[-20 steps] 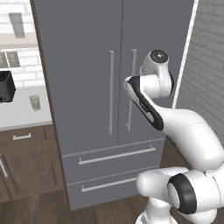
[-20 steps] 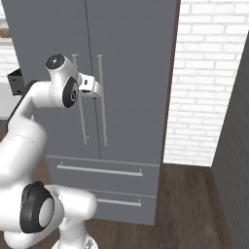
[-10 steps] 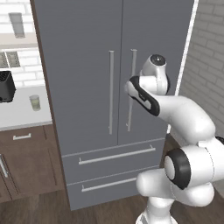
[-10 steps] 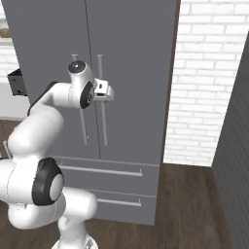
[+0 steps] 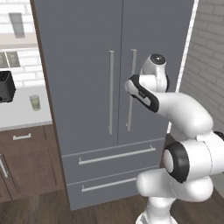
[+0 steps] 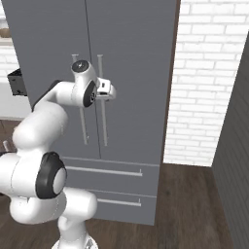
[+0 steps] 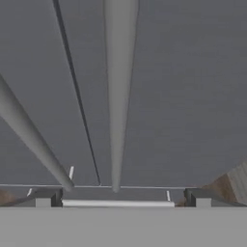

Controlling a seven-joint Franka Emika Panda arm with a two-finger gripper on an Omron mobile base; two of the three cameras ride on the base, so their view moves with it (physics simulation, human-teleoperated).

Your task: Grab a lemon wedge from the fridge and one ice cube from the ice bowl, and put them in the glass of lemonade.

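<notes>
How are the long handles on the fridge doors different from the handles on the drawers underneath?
The door handles stand upright, while the drawer handles lie sideways. The door handles sit close together beside the middle seam of the fridge; the drawer handles are stacked one above the other. The gripper is near a door handle, not the drawer handles. Both are thin silver bars.

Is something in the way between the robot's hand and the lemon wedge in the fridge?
Yes. Both doors of the fridge are closed, so the lemon wedge is shut away behind them. The gripper is up at the right door's handle, jaws open either side of it.
</notes>
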